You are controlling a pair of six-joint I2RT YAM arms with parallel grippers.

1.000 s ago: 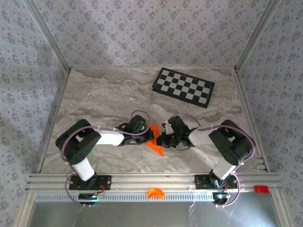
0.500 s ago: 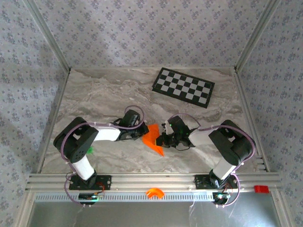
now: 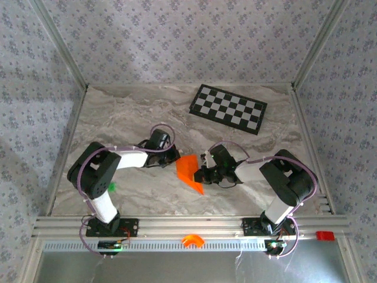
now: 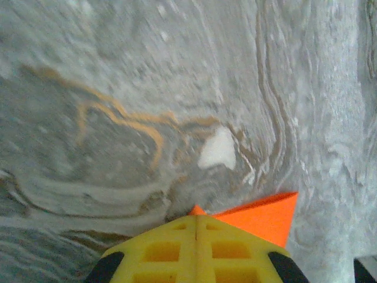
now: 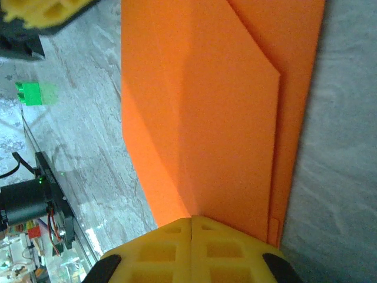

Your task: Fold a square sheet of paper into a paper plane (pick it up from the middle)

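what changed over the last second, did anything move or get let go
The left hand slid away from the bases and to the left, off the middle of the paper, baring more of it. Its shut tips now sit at a paper corner. Nothing was visibly taken hold of or let go. The right hand stayed shut with its tips on the paper. The checkerboard did not move.

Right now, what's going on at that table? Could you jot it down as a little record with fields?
Surface: marbled table
Paper: orange paper, partly folded into an angular shape, near the middle
Left fingers: closed, at a corner of the paper
Right fingers: closed on the paper's opposite edge
Also there: checkerboard at the back; green piece at the left; orange arch-shaped part off the table's front
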